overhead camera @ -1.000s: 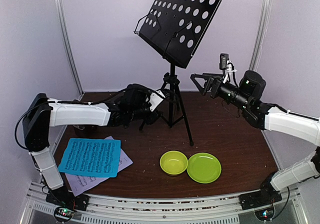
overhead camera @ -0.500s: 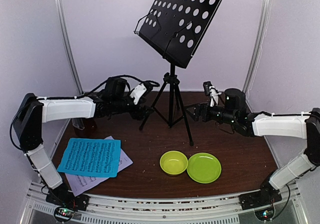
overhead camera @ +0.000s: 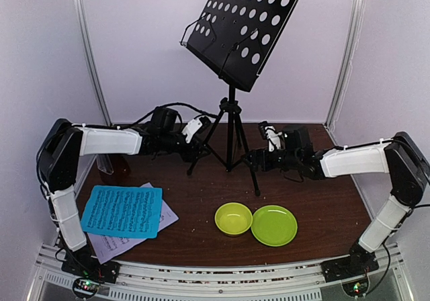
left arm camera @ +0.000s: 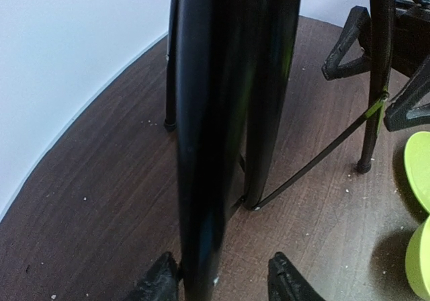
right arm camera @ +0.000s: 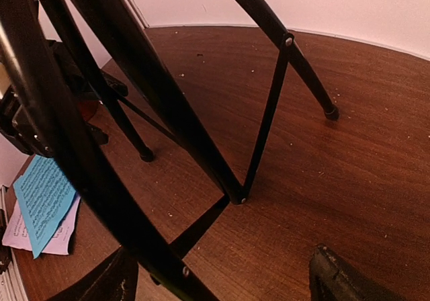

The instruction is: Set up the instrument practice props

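Note:
The black music stand (overhead camera: 232, 123) rises at the back centre, its perforated desk (overhead camera: 245, 29) tilted high. My left gripper (overhead camera: 201, 146) is open around the stand's left leg (left arm camera: 201, 180). That leg lies against the left finger (left arm camera: 161, 284), with a gap to the right finger. My right gripper (overhead camera: 252, 158) is open around the front right leg (right arm camera: 80, 180), its fingers (right arm camera: 339, 277) wide apart. The blue sheet (overhead camera: 123, 211) lies over the lilac sheet (overhead camera: 111, 246) at the front left. The brown metronome (overhead camera: 111, 166) is mostly hidden behind my left arm.
A yellow-green bowl (overhead camera: 233, 218) and a green plate (overhead camera: 273, 225) sit side by side at the front centre, just in front of the stand's right leg. White walls and metal posts enclose the table on the back and sides.
Both arms have dropped and reached in to the tripod's legs. My right gripper came down from beside the stand's post. My left gripper's jaws have narrowed around the left leg.

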`<state>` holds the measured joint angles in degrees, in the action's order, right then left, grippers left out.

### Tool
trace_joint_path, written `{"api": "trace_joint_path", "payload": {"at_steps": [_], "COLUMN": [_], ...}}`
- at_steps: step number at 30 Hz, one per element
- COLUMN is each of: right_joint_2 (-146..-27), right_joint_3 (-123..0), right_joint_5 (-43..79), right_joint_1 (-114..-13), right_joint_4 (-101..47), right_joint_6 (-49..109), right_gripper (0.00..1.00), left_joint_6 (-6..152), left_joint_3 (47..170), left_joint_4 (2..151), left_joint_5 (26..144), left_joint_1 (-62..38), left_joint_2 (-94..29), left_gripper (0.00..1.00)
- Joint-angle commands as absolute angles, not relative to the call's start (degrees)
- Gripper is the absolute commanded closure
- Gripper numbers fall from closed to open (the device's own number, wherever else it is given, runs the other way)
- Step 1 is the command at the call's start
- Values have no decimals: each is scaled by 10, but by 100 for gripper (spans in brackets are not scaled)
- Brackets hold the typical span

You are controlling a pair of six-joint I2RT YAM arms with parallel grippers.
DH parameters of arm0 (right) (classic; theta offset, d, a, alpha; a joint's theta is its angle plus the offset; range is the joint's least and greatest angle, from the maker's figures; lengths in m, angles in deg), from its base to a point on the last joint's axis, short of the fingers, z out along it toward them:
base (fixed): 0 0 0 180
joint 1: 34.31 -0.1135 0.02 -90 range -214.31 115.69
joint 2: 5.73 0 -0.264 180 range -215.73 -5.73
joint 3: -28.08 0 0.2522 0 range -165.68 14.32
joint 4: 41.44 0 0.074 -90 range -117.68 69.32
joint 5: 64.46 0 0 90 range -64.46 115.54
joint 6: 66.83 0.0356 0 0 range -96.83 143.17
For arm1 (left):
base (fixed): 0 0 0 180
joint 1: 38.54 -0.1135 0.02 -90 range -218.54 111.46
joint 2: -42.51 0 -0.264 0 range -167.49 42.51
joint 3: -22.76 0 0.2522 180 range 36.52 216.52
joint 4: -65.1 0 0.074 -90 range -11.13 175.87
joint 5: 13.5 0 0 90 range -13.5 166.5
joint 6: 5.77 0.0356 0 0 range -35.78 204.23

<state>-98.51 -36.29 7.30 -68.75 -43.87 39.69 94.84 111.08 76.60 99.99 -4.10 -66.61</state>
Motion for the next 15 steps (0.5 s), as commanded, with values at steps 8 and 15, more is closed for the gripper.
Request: {"api": "trace_joint_path", "payload": {"at_steps": [8, 15], "right_joint_2": [-1017, -1025], "right_joint_3": [-411, -431], "right_joint_5": [122, 139], "right_joint_1": [-691, -689], "right_joint_4": [-403, -384], "right_joint_6": [364, 350], "right_gripper": [18, 28], "left_joint_6": [935, 913], "left_joint_3": [1090, 1040], "left_joint_4": [680, 624], "left_joint_5": [999, 994], "left_joint_1": [-43, -43], "left_joint_2": [-669, -640], "left_gripper": [80, 96]}}
